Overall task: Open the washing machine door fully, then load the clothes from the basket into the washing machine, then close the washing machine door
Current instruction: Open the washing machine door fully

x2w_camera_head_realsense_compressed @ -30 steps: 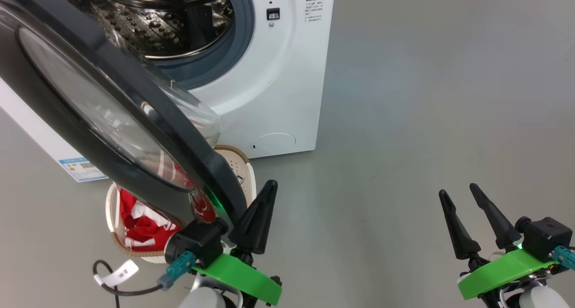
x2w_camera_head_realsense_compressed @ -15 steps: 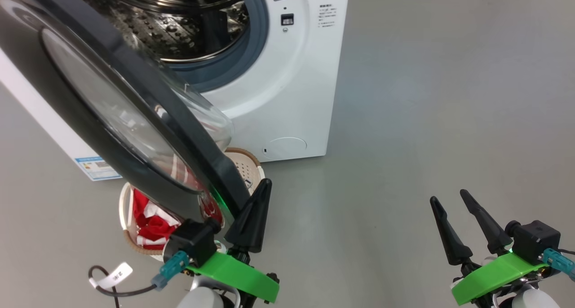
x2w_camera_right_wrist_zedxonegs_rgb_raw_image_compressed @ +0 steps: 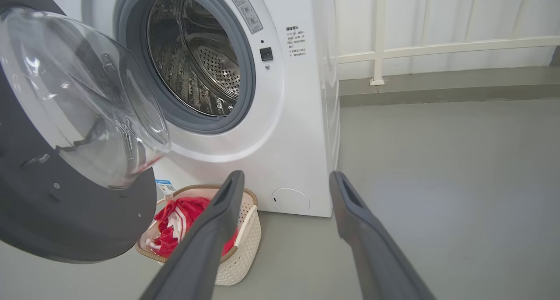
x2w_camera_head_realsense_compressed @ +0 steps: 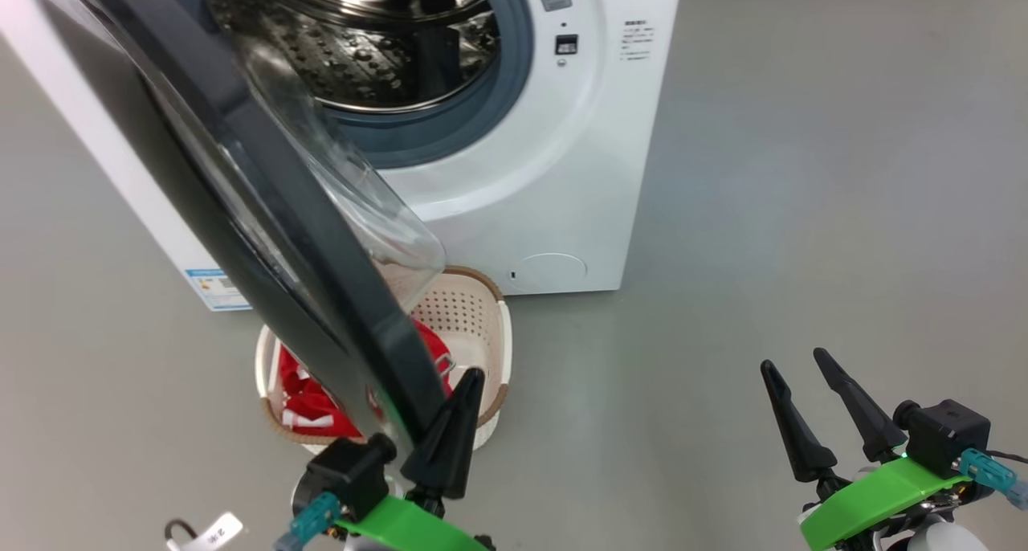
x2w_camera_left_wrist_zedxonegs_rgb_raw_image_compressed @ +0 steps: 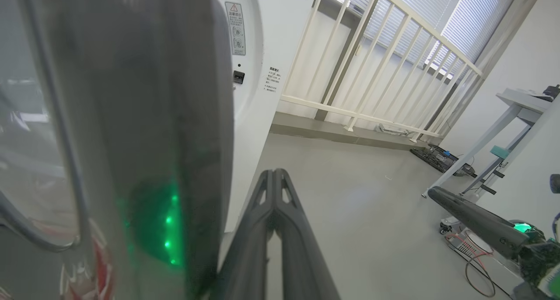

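- Washing machine door (x2w_camera_head_realsense_compressed: 321, 270): stands open, swung out from the hinge side of the washing machine (x2w_camera_head_realsense_compressed: 562, 173) toward the robot. In the head view it is nearly edge-on, and its rim runs as a long diagonal from upper left down to lower centre.
- Door, glass bowl (x2w_camera_right_wrist_zedxonegs_rgb_raw_image_compressed: 83, 99): bulges from the inner face, toward the machine front and the open drum (x2w_camera_right_wrist_zedxonegs_rgb_raw_image_compressed: 197, 59).
- Left gripper (x2w_camera_left_wrist_zedxonegs_rgb_raw_image_compressed: 274, 174): fingers closed together, holding nothing between them. The door's black rim lies just beside them on their left, at the rim's lowest end. Contact cannot be made out. A green glow reflects on the rim there.
- Right gripper (x2w_camera_head_realsense_compressed: 819, 422): fingers spread apart and empty, over bare grey floor (x2w_camera_head_realsense_compressed: 803, 214), well away from the door.
- Basket (x2w_camera_head_realsense_compressed: 482, 318): on the floor just in front of the machine's lower front, beneath the open door, which covers part of it in the head view.
- Clothes (x2w_camera_right_wrist_zedxonegs_rgb_raw_image_compressed: 179, 217): red with white stripes, heaped inside the basket.
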